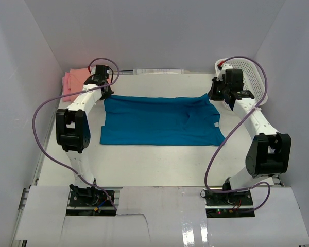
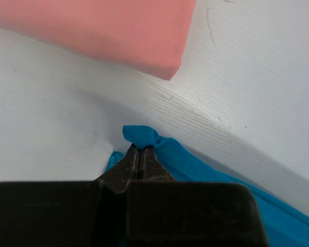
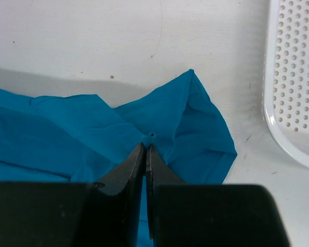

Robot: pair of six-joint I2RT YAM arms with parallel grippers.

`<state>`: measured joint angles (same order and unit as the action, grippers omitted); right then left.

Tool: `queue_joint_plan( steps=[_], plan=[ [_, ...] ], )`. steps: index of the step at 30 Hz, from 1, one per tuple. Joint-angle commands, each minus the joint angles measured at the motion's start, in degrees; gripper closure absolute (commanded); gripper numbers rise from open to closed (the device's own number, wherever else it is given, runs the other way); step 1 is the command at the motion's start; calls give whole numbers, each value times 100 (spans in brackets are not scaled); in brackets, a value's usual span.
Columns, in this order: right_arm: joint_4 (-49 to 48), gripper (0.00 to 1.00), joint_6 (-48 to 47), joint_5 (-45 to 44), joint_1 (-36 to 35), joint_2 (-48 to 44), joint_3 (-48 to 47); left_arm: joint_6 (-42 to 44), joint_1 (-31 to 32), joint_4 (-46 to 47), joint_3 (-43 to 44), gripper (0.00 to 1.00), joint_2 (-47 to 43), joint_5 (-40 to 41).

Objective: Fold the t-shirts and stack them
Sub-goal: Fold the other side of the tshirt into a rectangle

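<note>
- Teal shirt [image 1: 162, 121] is at mid-table [image 1: 159, 164] with its far edge lifted.
- Left gripper [image 2: 140, 150] is pinching its far-left corner, jaws closed on the cloth.
- Right gripper [image 3: 145, 148] is pinching its far-right corner likewise.

Top external: high above and behind both arm bases, looking down and forward over the table [image 1: 159, 164], farthest off
Left wrist: rides the left arm [image 1: 74, 128], close over the table, facing along its jaws to a corner of the teal t-shirt [image 2: 185, 162] and the folded pink t-shirt [image 2: 108, 25]
Right wrist: rides the right arm [image 1: 257, 126], as close, facing past its jaws to the teal cloth and the basket [image 3: 293, 77] rim
Shared: teal t-shirt in all three
</note>
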<state>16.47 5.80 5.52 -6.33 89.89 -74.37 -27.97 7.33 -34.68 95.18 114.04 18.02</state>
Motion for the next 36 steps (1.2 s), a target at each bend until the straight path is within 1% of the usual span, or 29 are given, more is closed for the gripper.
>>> queue_joint_plan(
  steps=[1,10,18,20,26,32,33,34,35,36],
  plan=[
    [-162,92,9,-121,35,-296,107,28,31,110,-121,100,-575,184],
    [40,92,105,-279,44,-472,396,-51,40,93,-728,100,-822,290],
    [409,92,237,-534,35,-463,905,-113,84,84,-1203,100,-962,219],
    [462,92,289,-534,35,-481,1081,-78,189,75,-1221,100,-945,359],
    [682,92,483,-1096,35,-551,1592,-51,418,-21,-1317,100,-954,659],
    [744,92,466,-1044,44,-604,1996,-86,602,-162,-1519,100,-1033,694],
    [787,92,466,-1018,35,-578,2005,-104,611,-258,-1546,93,-1041,685],
    [822,91,466,-1026,44,-569,2005,-156,611,-320,-1607,87,-1042,668],
    [866,87,474,-1070,35,-560,1979,-183,611,-399,-1634,85,-1024,676],
    [928,80,474,-1114,35,-569,1970,-226,611,-600,-1660,72,-1033,703]
  ],
)
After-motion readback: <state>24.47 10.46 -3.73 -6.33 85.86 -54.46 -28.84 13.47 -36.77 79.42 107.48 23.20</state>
